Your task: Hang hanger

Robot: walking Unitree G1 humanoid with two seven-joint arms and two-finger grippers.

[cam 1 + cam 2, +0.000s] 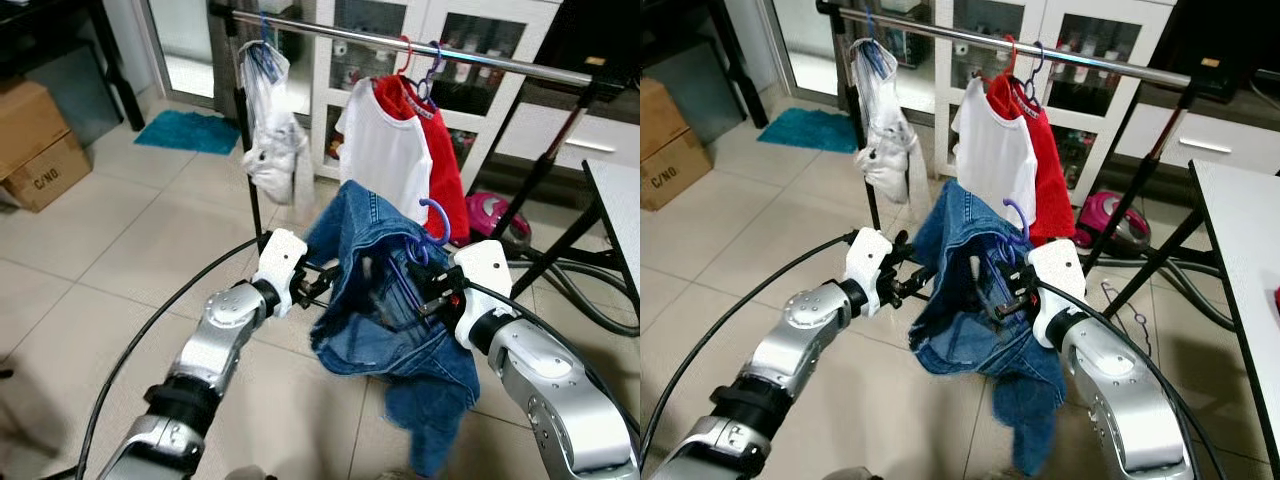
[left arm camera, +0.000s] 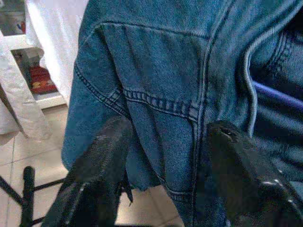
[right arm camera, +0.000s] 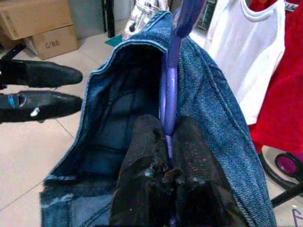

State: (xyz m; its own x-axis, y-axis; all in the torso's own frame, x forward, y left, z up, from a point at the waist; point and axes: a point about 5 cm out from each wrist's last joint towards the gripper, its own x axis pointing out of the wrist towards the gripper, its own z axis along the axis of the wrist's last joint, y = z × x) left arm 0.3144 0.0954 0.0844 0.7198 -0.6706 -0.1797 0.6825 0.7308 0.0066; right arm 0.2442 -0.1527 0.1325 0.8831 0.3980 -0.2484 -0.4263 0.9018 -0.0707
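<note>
Right gripper (image 3: pixel 166 142) clamps the purple plastic hanger (image 3: pixel 171 85) carrying the blue denim garment (image 1: pixel 370 300), left gripper (image 2: pixel 165 156) spread at nine o'clock to steady the cloth for hooking onto the metal rail (image 1: pixel 420 48) at twelve o'clock

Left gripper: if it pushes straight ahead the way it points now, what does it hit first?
Most likely the denim garment: the left gripper stands open with the cloth directly ahead. How close the cloth is cannot be told.
</note>
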